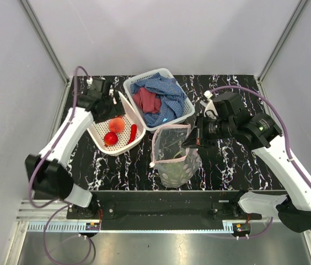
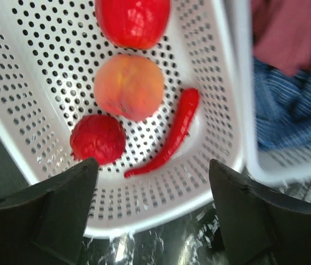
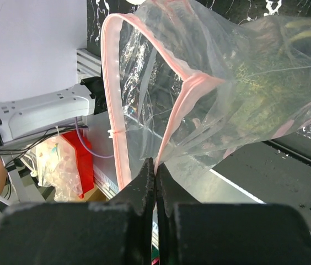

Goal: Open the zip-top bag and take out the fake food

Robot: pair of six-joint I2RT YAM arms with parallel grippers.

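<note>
The clear zip-top bag (image 1: 172,152) with pale dots stands open at mid-table, its mouth held up. My right gripper (image 1: 188,141) is shut on its pink zip edge (image 3: 169,132), the jaws pressed together on the plastic (image 3: 155,165). Something greenish shows inside the bag (image 3: 266,77). The fake food lies in a white perforated basket (image 1: 97,135): an orange-peach fruit (image 2: 128,85), two red fruits (image 2: 97,139) (image 2: 132,19) and a red chili (image 2: 172,135). My left gripper (image 2: 153,165) is open and empty, over the basket's far rim (image 1: 113,106).
A second white basket (image 1: 191,108) behind the bag holds a blue cloth (image 1: 169,94) and a red cloth (image 1: 147,102); it touches the food basket. Grey walls close in the table at the left, right and back.
</note>
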